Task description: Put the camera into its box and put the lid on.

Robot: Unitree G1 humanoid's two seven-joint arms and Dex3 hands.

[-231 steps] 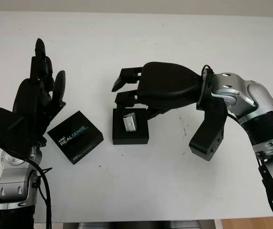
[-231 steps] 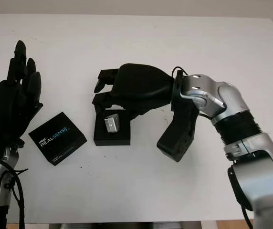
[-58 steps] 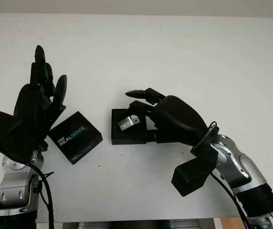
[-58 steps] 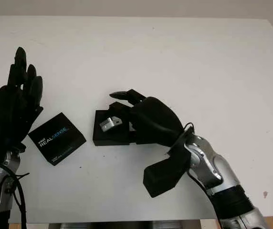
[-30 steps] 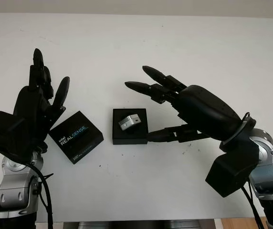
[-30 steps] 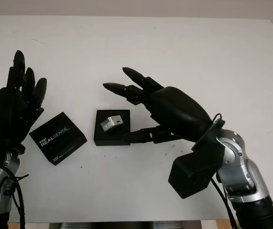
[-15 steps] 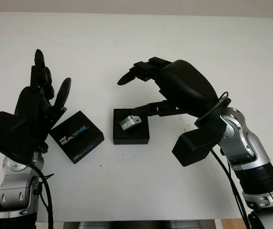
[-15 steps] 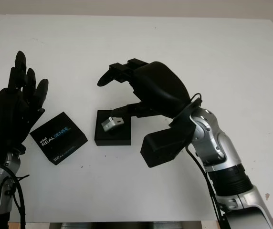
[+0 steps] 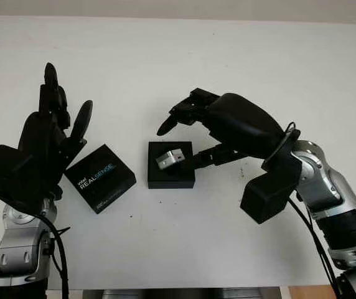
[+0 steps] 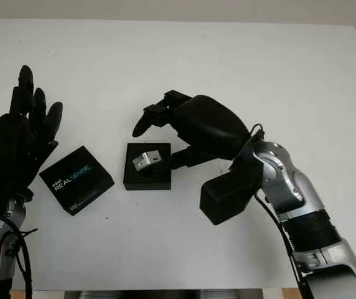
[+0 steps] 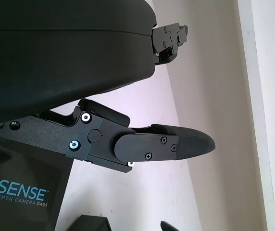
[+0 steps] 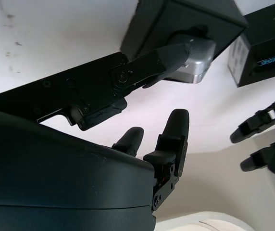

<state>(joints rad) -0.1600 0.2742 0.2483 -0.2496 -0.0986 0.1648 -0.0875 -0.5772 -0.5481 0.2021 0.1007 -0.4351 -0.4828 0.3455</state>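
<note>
A small silver camera (image 9: 169,158) lies tilted in the open black box (image 9: 170,177) at the table's middle. The box's black lid (image 9: 100,178), printed REALSENSE, lies flat to the left of the box. My right hand (image 9: 175,147) is open and arches over the box from the right. Its thumb (image 12: 152,62) touches the side of the camera (image 12: 195,57), while its other fingers (image 9: 178,115) hang above the box's far edge. My left hand (image 9: 47,143) is open and raised upright just left of the lid (image 11: 17,192).
The white table (image 9: 184,56) stretches out behind and around the box. Its front edge (image 9: 165,290) runs close below the two arms. The right forearm (image 9: 327,199) crosses the table's right front part.
My right hand has shifted a little, and its thumb now lies against the camera. The camera, box, lid and left hand have stayed in place.
</note>
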